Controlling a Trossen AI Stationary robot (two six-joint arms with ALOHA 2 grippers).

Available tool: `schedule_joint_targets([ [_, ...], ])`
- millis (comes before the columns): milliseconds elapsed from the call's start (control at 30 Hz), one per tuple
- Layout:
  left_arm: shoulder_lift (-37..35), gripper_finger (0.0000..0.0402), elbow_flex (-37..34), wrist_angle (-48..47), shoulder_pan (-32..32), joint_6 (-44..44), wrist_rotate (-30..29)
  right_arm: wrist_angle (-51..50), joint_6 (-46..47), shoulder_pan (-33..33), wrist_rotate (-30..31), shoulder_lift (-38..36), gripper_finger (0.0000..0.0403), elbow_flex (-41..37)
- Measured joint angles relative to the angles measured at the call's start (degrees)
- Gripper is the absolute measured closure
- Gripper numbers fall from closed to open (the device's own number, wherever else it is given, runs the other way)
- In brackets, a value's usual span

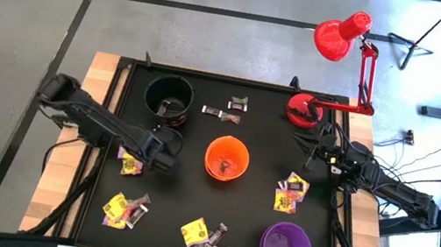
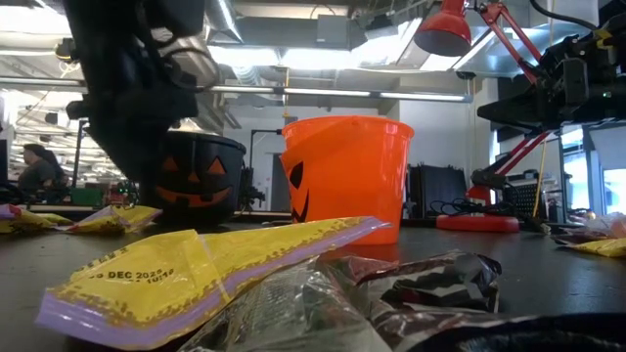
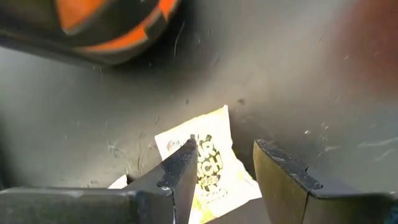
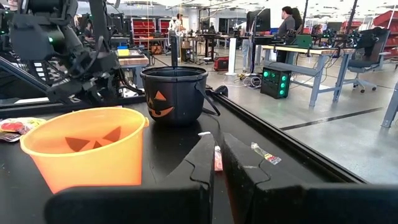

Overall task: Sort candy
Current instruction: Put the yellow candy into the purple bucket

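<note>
Yellow, crinkly and printed with dark letters, the wrapped candy packet (image 3: pixel 208 165) lies flat on the black desk mat (image 3: pixel 298 74) right under your left claw (image 3: pixel 224 165). Its two dark fingers (image 3: pixel 180 168) stand apart with the packet showing in the gap between them; one finger covers part of the wrapper's edge, the other sits just beside it. Whether the tips touch the wrapper you cannot tell, and nothing is lifted.

From above, your left claw (image 1: pixel 158 151) hangs over the small pile of yellow and dark sweets (image 1: pixel 132 163) at its near side, with the black jack-o'-lantern cup (image 1: pixel 169 96) beyond it and the orange jack-o'-lantern cup (image 1: pixel 226 158) just off to its right.

Your right claw (image 4: pixel 217 163) has its fingers nearly together with only a thin slit between them, and it holds nothing. It sits at the desk's right edge (image 1: pixel 327 154), with another heap of yellow sweets (image 1: pixel 290 193) near it toward the front and the purple round cup (image 1: pixel 285 246) farther on. More sweets (image 1: pixel 125 209) lie scattered along the front.
</note>
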Motion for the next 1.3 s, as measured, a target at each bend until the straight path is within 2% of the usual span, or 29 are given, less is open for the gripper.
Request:
schedule_joint_targets([
  [167, 1.5, 0.0255, 0.0, -0.1, -0.1, -0.5, 1.7, 0.0, -0.6, 0.0, 0.1, 0.0, 0.0374, 0.0],
  [300, 1.6, 0.0255, -1.4, -0.2, -0.1, -2.2, 2.0, 0.5, -7.0, 0.0, 1.7, 0.0, 0.0374, 0.0],
  [433, 1.6, 0.0253, -3.7, 0.2, -0.5, -4.4, 2.1, 0.5, -7.4, 0.0, 1.7, 0.0, 0.0374, 0.0],
  [733, 1.6, 0.0230, -9.9, 12.7, -1.7, -6.4, 3.3, 0.6, -7.4, 0.0, 1.7, 0.0, 0.0374, 0.0],
  [900, 1.4, 0.0230, -11.8, 14.9, -1.7, -9.6, 3.0, 0.5, -7.4, 0.0, -0.7, 0.0, 0.0374, 0.0],
  [1067, 1.4, 0.0260, -11.9, 15.0, -1.7, -10.5, 2.4, 1.9, -7.4, 0.0, -5.0, 0.0, 0.0374, 0.0],
  [1300, 1.6, 0.0350, -10.8, 14.5, -2.2, -10.3, 1.1, 2.3, -6.2, 0.0, -6.5, 0.0, 0.0374, 0.0],
])
